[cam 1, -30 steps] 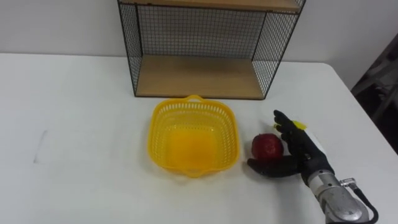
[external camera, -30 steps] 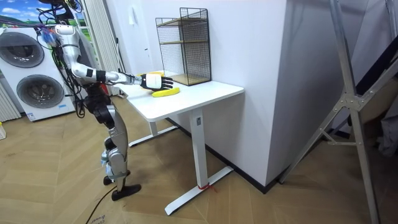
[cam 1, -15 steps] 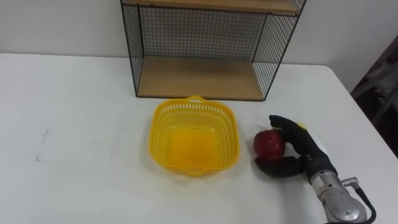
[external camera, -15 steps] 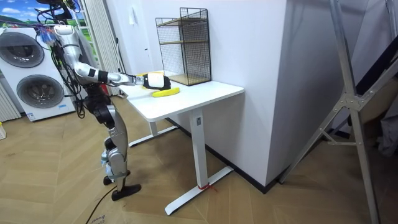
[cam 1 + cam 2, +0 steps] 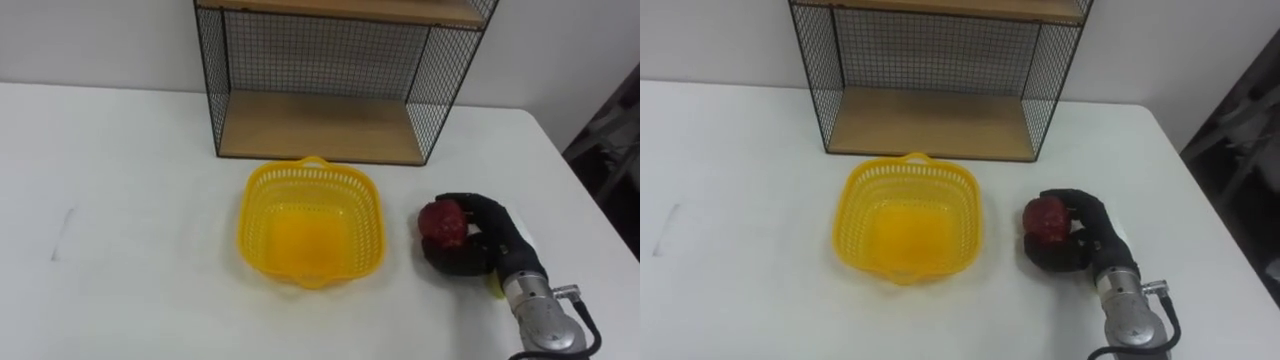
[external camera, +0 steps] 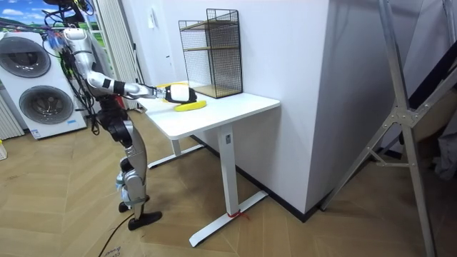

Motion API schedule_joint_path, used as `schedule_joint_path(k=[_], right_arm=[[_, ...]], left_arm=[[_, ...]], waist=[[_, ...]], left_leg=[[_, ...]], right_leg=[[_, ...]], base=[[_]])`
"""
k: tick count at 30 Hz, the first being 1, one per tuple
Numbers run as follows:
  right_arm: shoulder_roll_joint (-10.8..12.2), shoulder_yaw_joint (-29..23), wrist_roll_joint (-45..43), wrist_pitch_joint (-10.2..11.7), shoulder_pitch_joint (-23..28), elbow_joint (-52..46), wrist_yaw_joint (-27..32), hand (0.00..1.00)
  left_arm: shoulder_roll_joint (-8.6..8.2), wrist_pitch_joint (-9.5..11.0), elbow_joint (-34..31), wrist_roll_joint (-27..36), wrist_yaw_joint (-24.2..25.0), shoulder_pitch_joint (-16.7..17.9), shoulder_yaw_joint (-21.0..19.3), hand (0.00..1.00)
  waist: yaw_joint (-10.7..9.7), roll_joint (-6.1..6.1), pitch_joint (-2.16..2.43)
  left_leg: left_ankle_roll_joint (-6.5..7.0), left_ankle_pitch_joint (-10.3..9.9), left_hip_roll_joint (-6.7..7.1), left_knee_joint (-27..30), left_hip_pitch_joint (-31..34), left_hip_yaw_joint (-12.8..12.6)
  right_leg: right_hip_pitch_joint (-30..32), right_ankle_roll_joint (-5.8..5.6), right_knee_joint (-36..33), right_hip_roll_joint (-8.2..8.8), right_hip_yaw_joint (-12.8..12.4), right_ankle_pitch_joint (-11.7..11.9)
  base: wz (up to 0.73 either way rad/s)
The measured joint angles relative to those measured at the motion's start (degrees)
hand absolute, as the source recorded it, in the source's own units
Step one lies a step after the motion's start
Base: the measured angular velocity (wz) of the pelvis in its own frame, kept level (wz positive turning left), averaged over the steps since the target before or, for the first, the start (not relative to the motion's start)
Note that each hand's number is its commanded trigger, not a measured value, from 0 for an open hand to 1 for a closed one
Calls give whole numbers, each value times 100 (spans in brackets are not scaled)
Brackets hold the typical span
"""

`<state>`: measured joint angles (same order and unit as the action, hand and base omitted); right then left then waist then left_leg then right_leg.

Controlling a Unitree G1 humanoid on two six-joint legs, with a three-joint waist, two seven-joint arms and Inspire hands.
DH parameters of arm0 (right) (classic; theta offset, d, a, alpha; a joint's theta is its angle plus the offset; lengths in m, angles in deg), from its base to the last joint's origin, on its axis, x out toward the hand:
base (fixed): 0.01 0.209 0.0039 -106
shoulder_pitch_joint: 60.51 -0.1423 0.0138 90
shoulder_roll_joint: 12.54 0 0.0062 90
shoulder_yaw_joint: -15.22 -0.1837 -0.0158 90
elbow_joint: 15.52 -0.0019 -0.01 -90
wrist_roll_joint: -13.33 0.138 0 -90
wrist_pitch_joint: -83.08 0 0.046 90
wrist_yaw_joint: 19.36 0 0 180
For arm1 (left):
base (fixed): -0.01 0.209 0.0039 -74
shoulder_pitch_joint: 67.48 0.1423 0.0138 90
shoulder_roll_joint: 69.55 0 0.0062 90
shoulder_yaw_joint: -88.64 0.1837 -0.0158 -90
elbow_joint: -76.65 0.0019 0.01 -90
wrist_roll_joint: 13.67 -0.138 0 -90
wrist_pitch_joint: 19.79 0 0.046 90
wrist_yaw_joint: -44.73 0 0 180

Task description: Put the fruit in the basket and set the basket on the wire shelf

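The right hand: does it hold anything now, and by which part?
The right hand grips the red fruit, fingers curled over its top, thumb against its near side.

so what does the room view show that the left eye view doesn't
Room view: washers, wood floor, the legs of the table. Left eye view: the apple, with the fingers of the right hand curled round it, beside the empty basket. Both: the table, the wire shelf and the right hand.
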<state>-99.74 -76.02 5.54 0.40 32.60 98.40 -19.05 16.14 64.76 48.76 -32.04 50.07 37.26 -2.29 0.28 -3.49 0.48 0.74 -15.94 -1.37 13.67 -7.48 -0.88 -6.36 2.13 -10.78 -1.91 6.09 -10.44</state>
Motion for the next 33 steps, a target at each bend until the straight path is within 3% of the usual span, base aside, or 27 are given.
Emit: schedule_joint_path(k=[6,12,20,28,32,33], right_arm=[[0,73,256,-246,234,-629,-136,100],[-1,126,307,-304,254,-1368,-67,100],[-17,228,1189,-304,240,-2539,93,100],[-31,236,1129,-327,224,-3011,-18,100],[-31,266,736,-339,224,-3057,-146,100],[-42,324,588,-379,224,-3116,-193,100]], left_arm=[[-11,8,99,6,28,-15,-3,0],[-23,67,66,5,21,9,-1,0],[-24,195,94,17,-215,-35,42,0],[-28,165,102,8,-230,0,164,0],[-40,160,105,5,-186,-6,165,0],[-45,163,152,17,-181,-55,191,0]], waist=[[24,102,-60],[35,155,-48],[43,74,-51],[144,57,-43],[177,122,-41],[183,163,-19]], left_leg=[[1,-2,0,-39,22,-38],[6,4,2,-19,81,-78],[6,4,0,-30,82,-76],[7,4,0,-4,86,-82],[8,3,1,-9,123,-64],[7,3,1,-16,147,-60]], right_leg=[[52,0,-6,-24,-121,7],[183,-2,-87,-19,-124,5],[181,-3,-84,-19,-119,7],[174,-4,-92,-19,-122,19],[182,-9,-91,-19,-128,33],[215,-8,-96,-21,-121,41]], base=[[-4],[-4],[0],[0],[0],[0]])
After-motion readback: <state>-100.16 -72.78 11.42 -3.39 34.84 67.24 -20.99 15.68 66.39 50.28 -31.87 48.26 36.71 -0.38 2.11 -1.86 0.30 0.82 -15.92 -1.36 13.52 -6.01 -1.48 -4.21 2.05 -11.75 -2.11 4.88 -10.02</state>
